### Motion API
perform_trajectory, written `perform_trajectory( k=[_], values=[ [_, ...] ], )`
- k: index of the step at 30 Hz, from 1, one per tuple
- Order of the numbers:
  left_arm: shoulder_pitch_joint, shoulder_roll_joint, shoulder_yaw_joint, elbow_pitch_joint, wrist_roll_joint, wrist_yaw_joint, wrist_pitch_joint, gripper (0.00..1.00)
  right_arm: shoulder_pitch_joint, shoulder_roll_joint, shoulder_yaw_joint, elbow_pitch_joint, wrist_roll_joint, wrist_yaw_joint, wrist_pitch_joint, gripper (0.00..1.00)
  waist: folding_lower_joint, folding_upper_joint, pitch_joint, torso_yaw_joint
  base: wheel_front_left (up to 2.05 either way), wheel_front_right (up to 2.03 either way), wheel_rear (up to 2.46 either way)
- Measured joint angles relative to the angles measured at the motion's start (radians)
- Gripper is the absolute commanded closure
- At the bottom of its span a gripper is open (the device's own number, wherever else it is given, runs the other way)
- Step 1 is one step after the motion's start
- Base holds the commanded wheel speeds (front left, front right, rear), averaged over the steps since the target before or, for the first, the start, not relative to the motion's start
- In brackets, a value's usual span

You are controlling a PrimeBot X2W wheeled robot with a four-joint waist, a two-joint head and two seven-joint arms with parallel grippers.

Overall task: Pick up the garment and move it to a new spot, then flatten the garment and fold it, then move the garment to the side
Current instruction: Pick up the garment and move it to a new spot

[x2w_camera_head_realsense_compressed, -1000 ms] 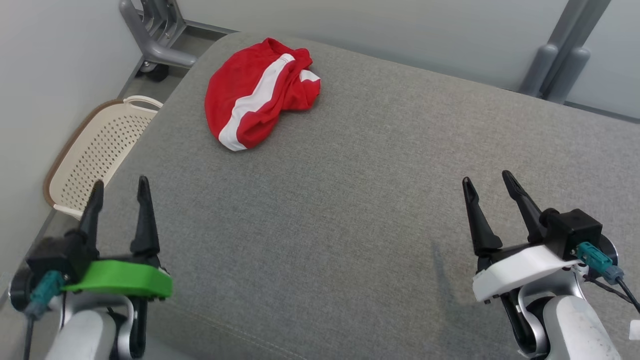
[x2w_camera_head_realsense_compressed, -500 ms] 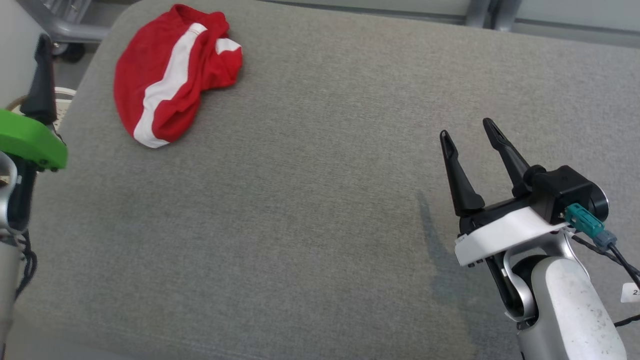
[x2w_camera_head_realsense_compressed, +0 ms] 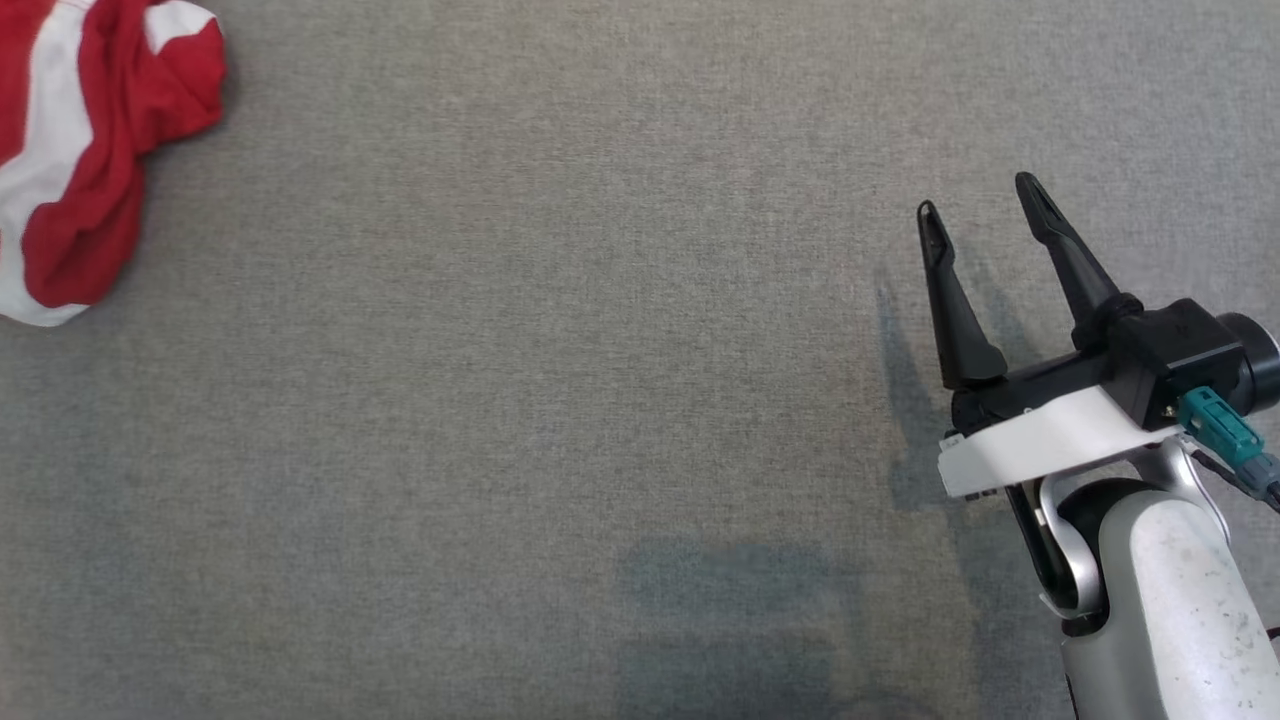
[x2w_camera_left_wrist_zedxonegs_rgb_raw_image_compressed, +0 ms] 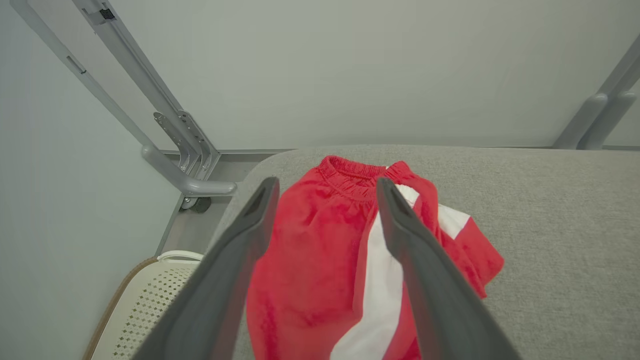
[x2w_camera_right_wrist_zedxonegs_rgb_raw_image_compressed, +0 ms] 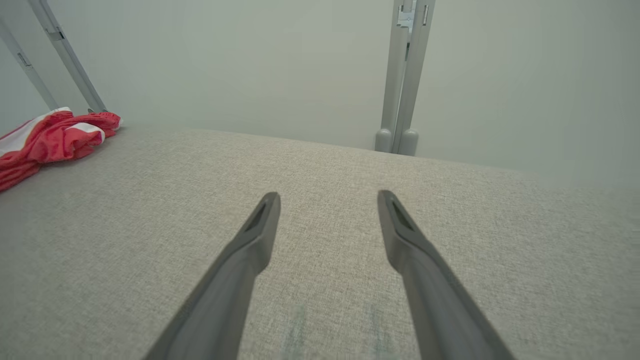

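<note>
One red-and-white garment [x2w_camera_left_wrist_zedxonegs_rgb_raw_image_compressed: 305,260] lay crumpled. Left pincer [x2w_camera_left_wrist_zedxonegs_rgb_raw_image_compressed: 326,182] and right pincer [x2w_camera_head_realsense_compressed: 978,195], two in all, stood spread wide, gripping nothing.

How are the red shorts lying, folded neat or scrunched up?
Scrunched up. The shorts lie in a rumpled heap on the cushion, white stripe bent and one part flopped over.

Looks like a bare test room — plain pale walls [x2w_camera_left_wrist_zedxonegs_rgb_raw_image_compressed: 350,75], wheeled grey metal frame [x2w_camera_left_wrist_zedxonegs_rgb_raw_image_compressed: 200,187], grey upholstered pad [x2w_camera_head_realsense_compressed: 600,400].
</note>
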Motion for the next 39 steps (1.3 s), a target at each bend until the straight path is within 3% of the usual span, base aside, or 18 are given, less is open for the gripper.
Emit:
perform_trajectory(
  k=[17, 18, 19, 21, 31, 39],
  values=[
    [-0.049, -0.005, -0.054, 0.176, -0.009, -0.033, -0.026, 0.00, 0.000, 0.000, -0.012, -0.079, -0.031, 0.000, 0.021, 0.00, -0.0001, 0.0000, 0.143, -0.106, 0.00, 0.00, 0.00],
    [-0.053, -0.004, -0.059, 0.186, -0.004, -0.032, -0.026, 0.14, 0.000, 0.000, -0.012, -0.081, -0.031, 0.000, 0.021, 0.00, -0.0001, 0.0000, 0.145, -0.108, 0.00, 0.00, 0.00],
    [-0.057, -0.002, -0.063, 0.194, 0.005, -0.029, -0.029, 0.54, 0.000, 0.000, -0.012, -0.083, -0.032, 0.000, 0.021, 0.00, -0.0001, 0.0000, 0.147, -0.110, 0.00, 0.00, 0.00],
    [-0.064, -0.003, -0.067, 0.207, 0.009, -0.028, -0.041, 1.00, -0.002, 0.000, -0.013, -0.083, -0.032, 0.000, 0.021, 0.00, -0.0001, 0.0000, 0.146, -0.113, 0.00, 0.00, 0.00],
    [-0.066, -0.004, -0.099, 0.255, 0.013, -0.036, -0.096, 1.00, -0.002, 0.000, -0.012, -0.042, -0.011, 0.000, -0.005, 0.00, -0.0002, 0.0000, 0.083, -0.108, 0.00, 0.00, 0.00],
    [-0.063, 0.015, -0.151, 0.217, 0.025, -0.044, -0.156, 1.00, 0.019, 0.001, -0.035, 0.015, 0.015, 0.000, -0.030, 0.00, -0.0002, 0.0000, -0.012, -0.097, 0.00, 0.00, 0.00]
  ],
)
